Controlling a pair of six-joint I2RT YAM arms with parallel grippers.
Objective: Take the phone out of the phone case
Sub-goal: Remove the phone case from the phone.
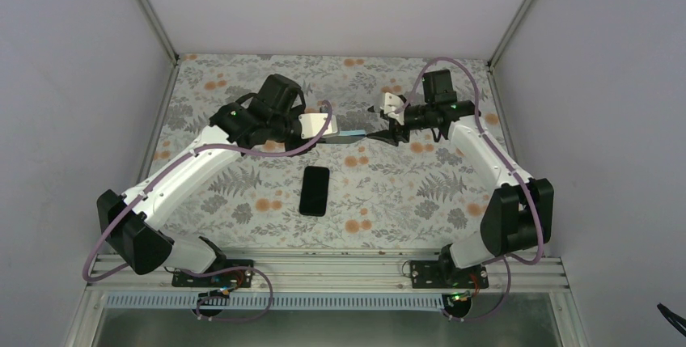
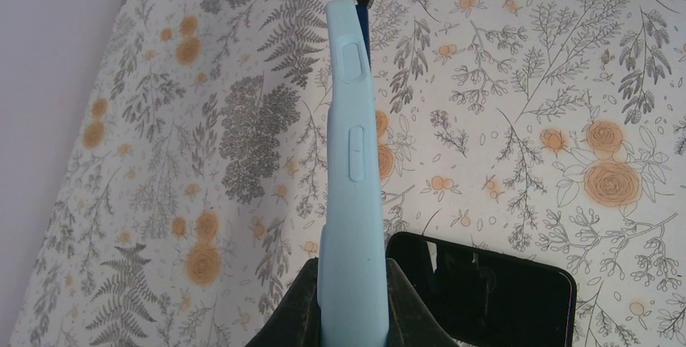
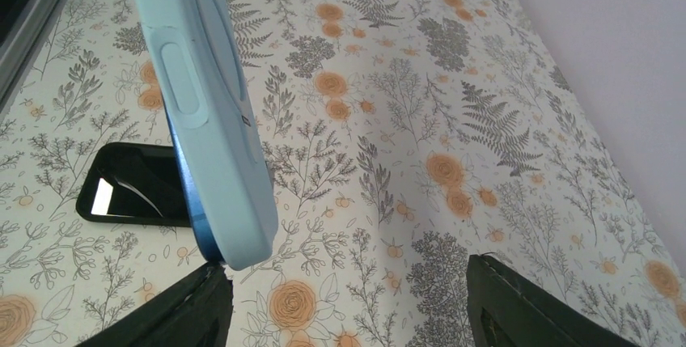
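Note:
My left gripper (image 1: pixel 332 130) is shut on one end of a light-blue phone case (image 1: pixel 353 133) and holds it edge-up above the table. In the left wrist view the case (image 2: pixel 353 161) rises from between the pads, side buttons facing the camera. A dark-blue phone edge (image 3: pixel 194 209) shows along the case's (image 3: pixel 206 96) open front side. My right gripper (image 1: pixel 387 133) is open at the case's free end. In the right wrist view its left finger (image 3: pixel 194 315) sits just under the case's corner, and the right finger (image 3: pixel 518 306) is far off.
A black phone (image 1: pixel 315 190) lies flat on the floral table cover, nearer me than the held case. It shows in the left wrist view (image 2: pixel 485 290) and the right wrist view (image 3: pixel 133 185). Grey walls close in the left, right and back.

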